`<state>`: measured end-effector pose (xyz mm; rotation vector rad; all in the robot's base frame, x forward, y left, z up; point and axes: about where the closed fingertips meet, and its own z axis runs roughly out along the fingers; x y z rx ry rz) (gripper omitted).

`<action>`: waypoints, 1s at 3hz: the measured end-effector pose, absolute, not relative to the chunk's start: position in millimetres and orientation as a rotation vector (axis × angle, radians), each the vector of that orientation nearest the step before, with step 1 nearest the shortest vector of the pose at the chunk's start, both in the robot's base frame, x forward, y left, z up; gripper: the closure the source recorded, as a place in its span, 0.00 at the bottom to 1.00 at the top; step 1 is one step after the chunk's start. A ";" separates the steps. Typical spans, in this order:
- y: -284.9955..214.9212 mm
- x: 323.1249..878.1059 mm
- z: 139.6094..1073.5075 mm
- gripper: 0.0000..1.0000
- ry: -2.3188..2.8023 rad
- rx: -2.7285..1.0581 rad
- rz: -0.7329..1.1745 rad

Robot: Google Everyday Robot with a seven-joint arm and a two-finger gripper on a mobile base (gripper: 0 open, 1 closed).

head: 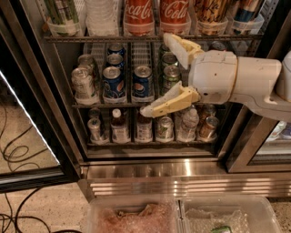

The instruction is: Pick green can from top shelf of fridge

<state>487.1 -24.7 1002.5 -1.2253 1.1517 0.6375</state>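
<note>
Up and well to the left of the gripper (155, 73), the green can (61, 12) stands in a clear tray at the left end of the top shelf (104, 39), its top cut off by the edge of the view. A white bottle (103, 16) is just beside the can, and two red cola cans (138, 13) stand between that bottle and the space above the gripper.

The main risk, as I judge it, is taking the wrong can. The gripper hangs one rack too low, level with the blue cans (142, 82), and its spread fingers bracket the darker green cans (170, 75) right behind it. Reaching in and closing here could catch one of those. A second risk is the climb: the upper finger (179, 48) has its tip in front of the front wire of the top shelf, so a straight lift could strike the rack. Sliding left along that shelf could also knock the cola cans or the bottle.

The white arm (254, 82) reaches in from the right, roughly level, across the fridge (32, 82) opening. The gripper is wide open and empty, with the lower finger (166, 103) angled down and left.
</note>
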 end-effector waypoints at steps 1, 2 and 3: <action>-1.4 474.0 987.5 0.00 1.119 -1.145 0.683; -6.3 468.7 965.3 0.00 1.162 -0.955 0.631; -10.1 472.5 978.0 0.00 1.166 -0.848 0.560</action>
